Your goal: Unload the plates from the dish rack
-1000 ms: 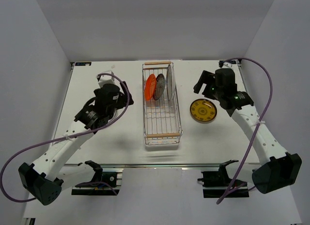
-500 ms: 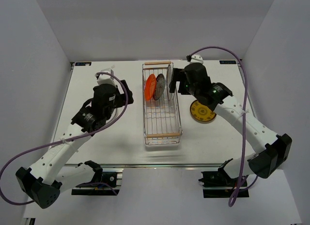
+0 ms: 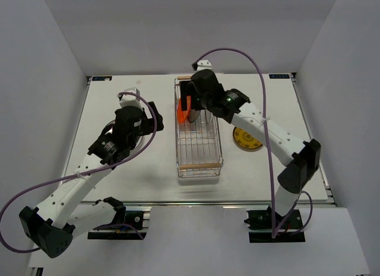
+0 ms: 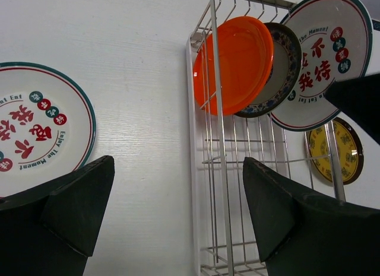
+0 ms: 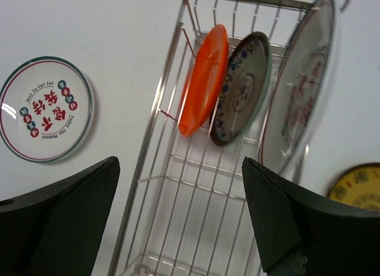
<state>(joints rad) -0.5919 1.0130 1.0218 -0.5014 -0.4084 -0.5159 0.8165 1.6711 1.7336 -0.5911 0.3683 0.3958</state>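
The dish rack (image 3: 199,146) holds three plates upright at its far end: orange (image 4: 234,62), grey patterned (image 4: 281,74) and white with coloured dots (image 4: 325,56). They also show in the right wrist view as orange (image 5: 205,80), grey patterned (image 5: 243,89) and white (image 5: 297,92). My right gripper (image 3: 191,102) hovers open and empty above them. The yellow plate (image 3: 243,140) lies on the table right of the rack. Another white dotted plate (image 4: 35,127) lies left of it, under my open left gripper (image 3: 146,113). No teal plate is in view.
The wire rack's near half (image 5: 196,211) holds nothing. A wooden bar handle (image 3: 199,165) spans its near end. White walls enclose the table on three sides. My right arm (image 3: 261,130) reaches across the yellow plate.
My right arm has swung left, from the table's far right, past the yellow plate, to above the rack's far end. My left arm has barely shifted.
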